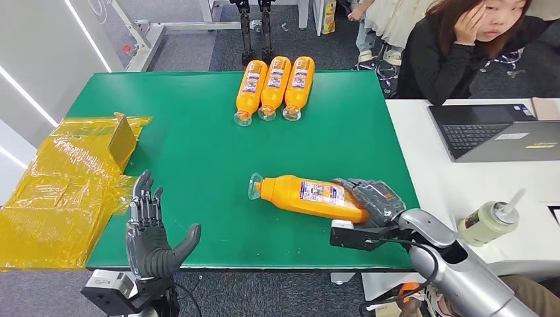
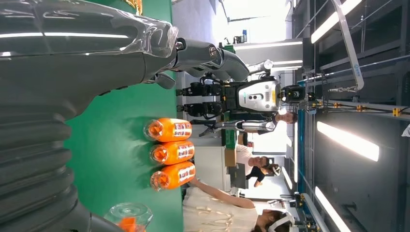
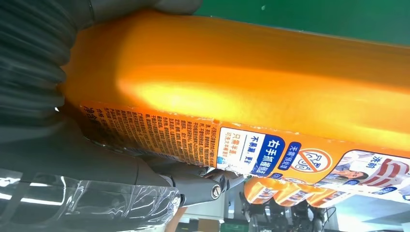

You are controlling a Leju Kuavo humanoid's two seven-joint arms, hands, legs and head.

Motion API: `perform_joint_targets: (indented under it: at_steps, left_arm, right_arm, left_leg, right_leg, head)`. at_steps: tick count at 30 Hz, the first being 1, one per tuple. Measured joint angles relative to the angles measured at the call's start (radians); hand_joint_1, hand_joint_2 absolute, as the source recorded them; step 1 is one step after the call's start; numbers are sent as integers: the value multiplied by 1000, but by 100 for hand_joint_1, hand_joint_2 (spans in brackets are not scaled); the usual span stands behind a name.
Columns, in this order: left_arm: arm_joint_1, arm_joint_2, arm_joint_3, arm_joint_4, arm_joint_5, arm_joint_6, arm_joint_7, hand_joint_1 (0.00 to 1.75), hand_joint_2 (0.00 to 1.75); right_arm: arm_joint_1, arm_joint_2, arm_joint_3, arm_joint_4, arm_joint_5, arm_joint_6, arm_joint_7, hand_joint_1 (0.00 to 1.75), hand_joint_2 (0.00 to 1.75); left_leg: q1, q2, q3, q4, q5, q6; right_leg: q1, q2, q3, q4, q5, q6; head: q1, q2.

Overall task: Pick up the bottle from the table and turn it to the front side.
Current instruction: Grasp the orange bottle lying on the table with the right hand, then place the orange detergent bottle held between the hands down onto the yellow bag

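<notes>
- Your right hand (image 1: 370, 198) grips the bottle's (image 1: 310, 197) base; it looks barely off the counter (image 1: 198, 145).
- Turning remains.
- Left hand (image 1: 150, 231) open, idle.

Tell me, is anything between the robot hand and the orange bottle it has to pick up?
Nothing visible. The right robot hand is already wrapped around the base end of the lying bottle. The three other bottles lie far back on the table.

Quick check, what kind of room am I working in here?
Likely a robotics lab or test space: another humanoid robot stands on a rig, a person sits by a laptop, and a green table holds orange bottles.
</notes>
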Motion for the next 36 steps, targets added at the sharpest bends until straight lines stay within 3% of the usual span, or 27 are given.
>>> perform_joint_targets:
  at_steps: [8, 13, 16, 20, 22, 27, 36]
  left_arm:
    - [-9, 0, 2, 7, -6, 9, -9, 0, 175]
    - [-60, -6, 38, 59, 62, -16, -32, 0, 175]
    - [-102, -16, 78, 121, 188, -124, -30, 0, 175]
    - [-150, -39, 109, 216, 402, -356, 23, 0, 175]
    - [-167, -53, 109, 258, 453, -411, 35, 0, 175]
    - [-215, -74, 109, 346, 479, -404, 39, 0, 175]
    - [-250, -80, 109, 399, 486, -399, 41, 0, 175]
  right_arm:
    - [38, 15, -24, -15, 52, -20, -1, 175, 175]
    - [102, 38, -63, -64, 69, -40, -14, 175, 175]
    - [109, 72, -78, -76, 82, -51, -33, 175, 175]
    - [128, 170, -82, -100, 171, -70, 2, 175, 175]
    - [146, 220, -82, -125, 208, -74, 24, 175, 175]
    - [185, 294, -100, -182, 258, -64, 47, 175, 175]
    - [250, 335, -125, -226, 281, -63, 52, 175, 175]
  left_leg:
    - [0, -1, 0, 0, 0, 0]
    - [0, -1, 0, 0, 0, 0]
    - [0, 0, 0, -1, 0, 0]
    - [0, 1, 1, -1, 1, -1]
    - [0, 0, 1, -1, 1, -2]
    - [0, 0, 0, -1, 1, -2]
    - [0, 0, 0, -1, 1, -2]
  right_leg:
    - [0, -1, 0, 0, 0, 0]
    - [0, -1, 0, 0, 0, 0]
    - [0, 0, 0, 0, 0, 0]
    - [0, 1, 0, 0, 0, -1]
    - [0, 0, 0, 1, 0, -1]
    - [0, 0, -1, 0, 0, -1]
    - [0, 0, -1, 0, 0, -1]
  head:
    - [0, 0]
    - [0, 0]
    - [0, 0]
    - [0, 0]
    - [0, 0]
    - [0, 0]
    - [0, 0]
